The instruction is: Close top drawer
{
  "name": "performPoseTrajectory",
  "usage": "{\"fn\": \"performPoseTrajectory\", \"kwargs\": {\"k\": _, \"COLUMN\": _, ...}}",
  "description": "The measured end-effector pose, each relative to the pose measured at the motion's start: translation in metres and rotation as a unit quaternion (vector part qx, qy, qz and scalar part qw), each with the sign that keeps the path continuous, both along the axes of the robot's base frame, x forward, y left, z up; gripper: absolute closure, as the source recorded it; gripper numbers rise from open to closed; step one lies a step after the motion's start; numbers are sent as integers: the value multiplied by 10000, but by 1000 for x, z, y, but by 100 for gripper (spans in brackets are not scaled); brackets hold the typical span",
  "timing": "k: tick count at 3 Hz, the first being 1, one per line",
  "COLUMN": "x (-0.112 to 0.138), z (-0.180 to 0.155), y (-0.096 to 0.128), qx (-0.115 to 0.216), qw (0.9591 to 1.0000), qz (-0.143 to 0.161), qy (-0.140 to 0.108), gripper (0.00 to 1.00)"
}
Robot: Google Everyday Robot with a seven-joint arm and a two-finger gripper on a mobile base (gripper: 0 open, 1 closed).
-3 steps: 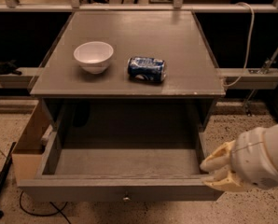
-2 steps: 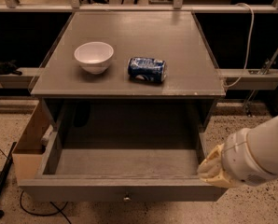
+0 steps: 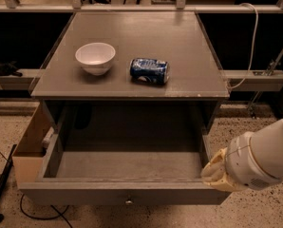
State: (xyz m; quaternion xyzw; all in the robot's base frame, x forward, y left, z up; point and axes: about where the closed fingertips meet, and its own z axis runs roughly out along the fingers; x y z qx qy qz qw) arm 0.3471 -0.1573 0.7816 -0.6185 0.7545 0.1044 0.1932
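Note:
The top drawer is pulled far out of the grey cabinet. It is wide, shallow and empty, with a small round metal knob at the centre of its front panel. My gripper is at the drawer's front right corner, against the top of the right wall just behind the front panel. The white arm behind it comes in from the lower right.
A white bowl and a blue can lying on its side are on the cabinet top. A cardboard box stands against the drawer's left side. Black cables lie on the floor at left. A white cable hangs at right.
My gripper has shifted slightly left, closer onto the drawer's front right corner. The drawer stands as far out as before.

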Motion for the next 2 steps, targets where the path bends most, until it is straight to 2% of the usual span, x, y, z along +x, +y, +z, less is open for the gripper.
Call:
{"fn": "performPoseTrajectory", "kwargs": {"k": 1, "x": -28, "z": -37, "y": 4, "qx": 386, "qw": 9987, "qz": -228, "qy": 234, "gripper": 100}}
{"fn": "performPoseTrajectory", "kwargs": {"k": 2, "x": -53, "z": -62, "y": 9, "qx": 995, "qw": 9934, "qz": -495, "qy": 272, "gripper": 100}}
